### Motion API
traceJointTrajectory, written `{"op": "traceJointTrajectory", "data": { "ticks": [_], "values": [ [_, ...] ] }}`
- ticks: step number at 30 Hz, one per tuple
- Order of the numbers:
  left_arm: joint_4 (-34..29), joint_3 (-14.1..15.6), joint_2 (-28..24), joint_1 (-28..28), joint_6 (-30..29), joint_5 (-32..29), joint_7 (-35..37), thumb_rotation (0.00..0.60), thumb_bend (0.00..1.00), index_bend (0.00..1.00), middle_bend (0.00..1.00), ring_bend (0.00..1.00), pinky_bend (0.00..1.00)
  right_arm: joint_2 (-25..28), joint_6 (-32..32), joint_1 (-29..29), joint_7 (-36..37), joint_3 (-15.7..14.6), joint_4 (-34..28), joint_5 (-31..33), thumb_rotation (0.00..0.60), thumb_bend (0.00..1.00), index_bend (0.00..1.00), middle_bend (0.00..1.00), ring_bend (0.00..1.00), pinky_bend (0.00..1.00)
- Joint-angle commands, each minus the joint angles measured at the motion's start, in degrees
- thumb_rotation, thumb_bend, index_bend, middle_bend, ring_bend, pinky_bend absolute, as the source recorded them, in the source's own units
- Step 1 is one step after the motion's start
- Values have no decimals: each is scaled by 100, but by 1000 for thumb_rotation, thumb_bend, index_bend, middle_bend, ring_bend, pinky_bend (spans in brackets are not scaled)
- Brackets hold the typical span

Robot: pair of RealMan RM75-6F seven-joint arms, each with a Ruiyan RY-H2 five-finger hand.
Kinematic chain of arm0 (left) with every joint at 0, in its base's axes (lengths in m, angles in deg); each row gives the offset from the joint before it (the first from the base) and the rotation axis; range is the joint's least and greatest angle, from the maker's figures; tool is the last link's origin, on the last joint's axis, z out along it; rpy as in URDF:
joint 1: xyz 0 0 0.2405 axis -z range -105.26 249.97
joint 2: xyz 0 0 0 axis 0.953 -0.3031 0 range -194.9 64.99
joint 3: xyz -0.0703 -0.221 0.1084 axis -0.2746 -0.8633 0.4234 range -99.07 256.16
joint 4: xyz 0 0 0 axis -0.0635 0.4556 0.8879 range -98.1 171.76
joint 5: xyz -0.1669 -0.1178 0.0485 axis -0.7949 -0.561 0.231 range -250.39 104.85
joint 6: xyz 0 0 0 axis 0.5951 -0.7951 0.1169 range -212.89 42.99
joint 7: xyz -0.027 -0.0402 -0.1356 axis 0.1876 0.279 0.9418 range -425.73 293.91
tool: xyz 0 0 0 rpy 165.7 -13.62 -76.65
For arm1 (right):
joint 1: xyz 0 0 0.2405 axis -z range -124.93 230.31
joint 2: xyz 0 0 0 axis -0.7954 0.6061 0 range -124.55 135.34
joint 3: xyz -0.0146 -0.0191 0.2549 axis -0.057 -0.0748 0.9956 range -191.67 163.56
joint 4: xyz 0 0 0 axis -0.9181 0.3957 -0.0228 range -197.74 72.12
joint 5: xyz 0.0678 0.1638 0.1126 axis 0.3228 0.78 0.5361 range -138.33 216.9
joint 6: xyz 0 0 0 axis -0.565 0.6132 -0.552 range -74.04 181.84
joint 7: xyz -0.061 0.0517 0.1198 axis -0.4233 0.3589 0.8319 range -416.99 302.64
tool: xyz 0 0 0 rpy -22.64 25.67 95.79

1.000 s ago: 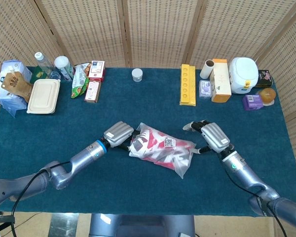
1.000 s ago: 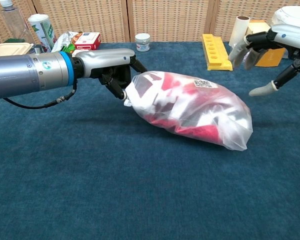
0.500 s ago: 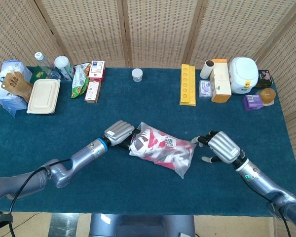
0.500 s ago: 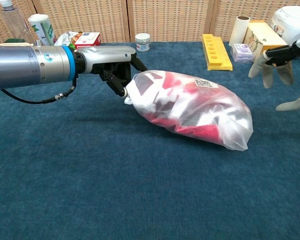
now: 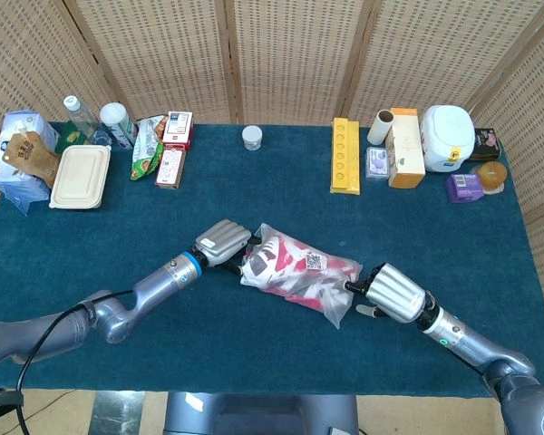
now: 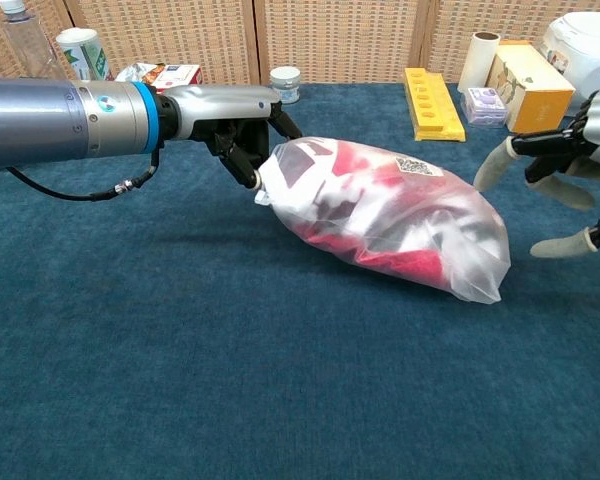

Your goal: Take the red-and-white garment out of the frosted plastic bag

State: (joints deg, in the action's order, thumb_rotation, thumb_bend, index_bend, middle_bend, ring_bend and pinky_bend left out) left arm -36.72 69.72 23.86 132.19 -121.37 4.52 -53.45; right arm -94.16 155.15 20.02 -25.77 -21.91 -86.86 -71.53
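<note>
The frosted plastic bag lies on the blue table with the red-and-white garment bunched inside it. My left hand grips the bag's left end, fingers curled into the plastic there. My right hand hovers just off the bag's right end with fingers spread and nothing held. In the chest view a small gap shows between it and the plastic. A QR label sits on top of the bag.
Along the far edge stand a yellow tray, a white appliance, boxes, a small jar, snack packs, a beige lunch box and bottles. Bare blue cloth surrounds the bag.
My right hand has come down from beyond the bag's right end toward the table's near edge, closing on that end. The left hand has raised the left end slightly.
</note>
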Motion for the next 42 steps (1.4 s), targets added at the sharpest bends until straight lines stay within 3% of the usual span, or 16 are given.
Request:
{"op": "traceJointTrajectory", "data": {
  "ticks": [1, 14, 23, 42],
  "values": [
    [-43, -16, -18, 12, 13, -52, -64, 600, 504, 779, 1000, 1000, 1000, -97, 91, -15, -59, -87, 102, -67, 600, 43, 365, 861, 1000, 1000],
    [-120, -34, -1, 32, 54, -214, -238, 600, 502, 779, 1000, 1000, 1000, -199, -46, -198, -711, -425, 265, -271, 600, 143, 357, 866, 1000, 1000],
    [-134, -43, 13, 29, 79, -298, -269, 600, 501, 779, 1000, 1000, 1000, -164, -140, -293, -911, -584, 87, -353, 600, 271, 352, 863, 1000, 1000],
    [-101, -33, 78, 25, 84, -294, -259, 600, 501, 779, 1000, 1000, 1000, -145, -285, -450, -935, -661, -98, -323, 600, 512, 532, 875, 1000, 1000]
  ]
}}
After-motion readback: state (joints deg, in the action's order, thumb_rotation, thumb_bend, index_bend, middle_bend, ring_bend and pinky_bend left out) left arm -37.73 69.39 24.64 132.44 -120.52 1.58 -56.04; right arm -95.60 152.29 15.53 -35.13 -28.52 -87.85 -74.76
